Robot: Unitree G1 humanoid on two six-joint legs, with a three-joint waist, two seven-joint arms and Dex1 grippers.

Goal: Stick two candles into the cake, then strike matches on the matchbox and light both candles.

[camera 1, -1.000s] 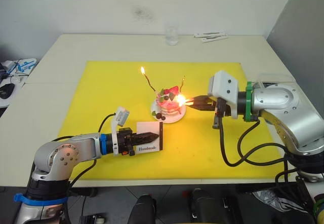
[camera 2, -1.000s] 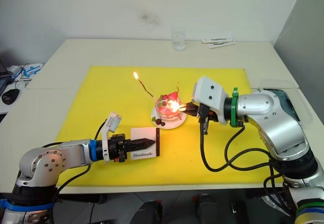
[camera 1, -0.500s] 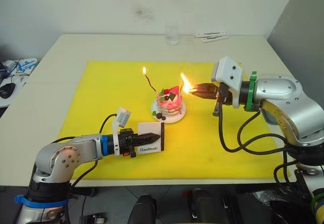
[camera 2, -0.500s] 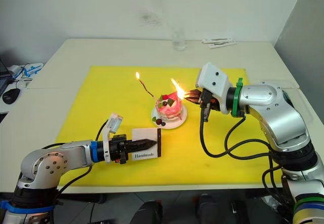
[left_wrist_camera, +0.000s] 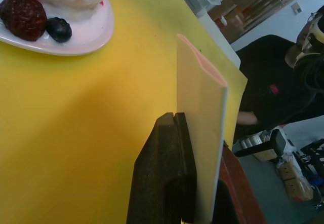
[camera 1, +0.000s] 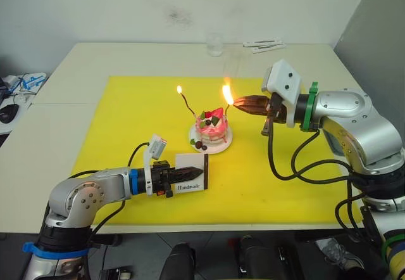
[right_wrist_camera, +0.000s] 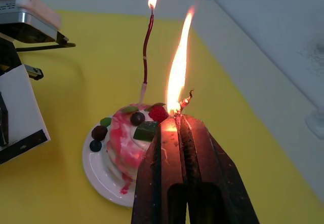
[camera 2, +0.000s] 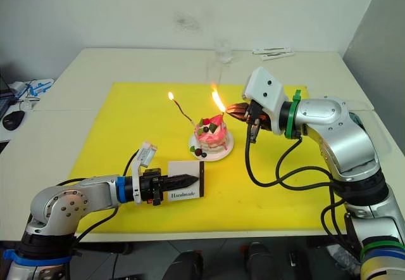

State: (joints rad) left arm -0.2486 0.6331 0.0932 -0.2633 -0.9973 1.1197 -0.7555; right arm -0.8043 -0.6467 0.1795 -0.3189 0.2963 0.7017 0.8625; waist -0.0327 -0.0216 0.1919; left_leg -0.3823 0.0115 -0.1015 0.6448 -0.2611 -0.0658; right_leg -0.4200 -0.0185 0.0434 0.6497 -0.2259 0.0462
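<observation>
Raised since a second ago, the right claw (camera 1: 239, 103) now carries its burning match (camera 1: 231, 102) above and just right of the cake (camera 1: 211, 128), no longer low against its side.

Head views: cake on its white plate, mid yellow mat (camera 1: 114, 112), toward the bench (camera 1: 82, 58) centre. Two candles stand in it; the left candle (camera 1: 187, 104) is lit, the right candle (camera 1: 228, 107) stands just beside the match flame. Left claw (camera 1: 186, 178), near the mat's front edge, pinches the upright matchbox (camera 1: 192, 171).

Left wrist view: fingers (left_wrist_camera: 164, 173) pressed on the matchbox's face; plate rim (left_wrist_camera: 76, 39) beyond.

Right wrist view: fingers (right_wrist_camera: 167, 168) pressed together on the match, a tall flame rising from their tips.
</observation>
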